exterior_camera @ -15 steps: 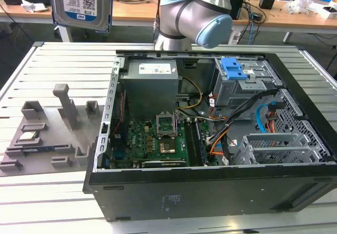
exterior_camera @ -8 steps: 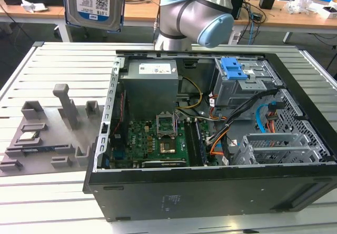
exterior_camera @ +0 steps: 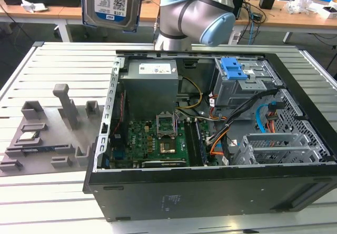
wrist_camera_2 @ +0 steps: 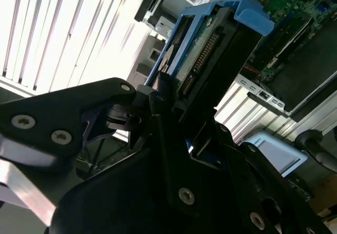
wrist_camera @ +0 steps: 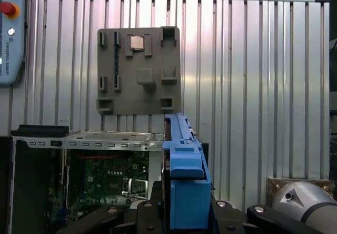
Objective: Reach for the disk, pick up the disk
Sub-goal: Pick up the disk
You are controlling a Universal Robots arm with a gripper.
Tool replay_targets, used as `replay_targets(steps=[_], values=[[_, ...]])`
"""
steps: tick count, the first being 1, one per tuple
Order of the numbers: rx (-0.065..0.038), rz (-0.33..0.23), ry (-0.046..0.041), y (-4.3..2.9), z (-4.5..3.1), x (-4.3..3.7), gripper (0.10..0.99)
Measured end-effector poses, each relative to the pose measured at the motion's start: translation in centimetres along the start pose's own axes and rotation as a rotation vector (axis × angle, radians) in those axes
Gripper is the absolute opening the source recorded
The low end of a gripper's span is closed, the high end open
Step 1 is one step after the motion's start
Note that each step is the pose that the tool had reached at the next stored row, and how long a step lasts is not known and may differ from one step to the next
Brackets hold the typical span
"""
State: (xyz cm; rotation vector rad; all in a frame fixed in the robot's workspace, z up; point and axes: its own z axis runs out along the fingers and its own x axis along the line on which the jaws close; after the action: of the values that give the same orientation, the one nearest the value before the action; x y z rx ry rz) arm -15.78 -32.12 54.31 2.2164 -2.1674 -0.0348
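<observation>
We see the pincer (wrist_camera_2: 171, 105) clamped on the disk (wrist_camera_2: 202, 52), with a black finger on each flat face. The blue-framed edge (wrist_camera: 184, 181) juts straight out from the grip. The disk (exterior_camera: 111, 2) hangs in the air. The open computer case (exterior_camera: 210, 184) and the grey fixture tray (wrist_camera: 121, 94) lie well below the pincer.

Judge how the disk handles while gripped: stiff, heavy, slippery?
Likely rigid: the disk is a flat metal slab, held up with no sag. Probably dense for its size. The gripper seems to clamp its blue plastic frame, which may flex or slip slightly.
</observation>
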Motion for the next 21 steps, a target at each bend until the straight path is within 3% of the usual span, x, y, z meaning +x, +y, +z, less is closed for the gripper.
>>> replay_targets(steps=[6, 15, 18, 21], values=[[0.0, 0.0, 0.0, -2.81, -0.12, 0.05, 0.361], [0.0, 0.0, 0.0001, -5.65, -0.26, 0.09, 0.361], [0.0, 0.0, -0.0001, -7.35, -0.33, 0.12, 0.361], [0.0, 0.0, 0.0, -8.35, -0.38, 0.14, 0.361]])
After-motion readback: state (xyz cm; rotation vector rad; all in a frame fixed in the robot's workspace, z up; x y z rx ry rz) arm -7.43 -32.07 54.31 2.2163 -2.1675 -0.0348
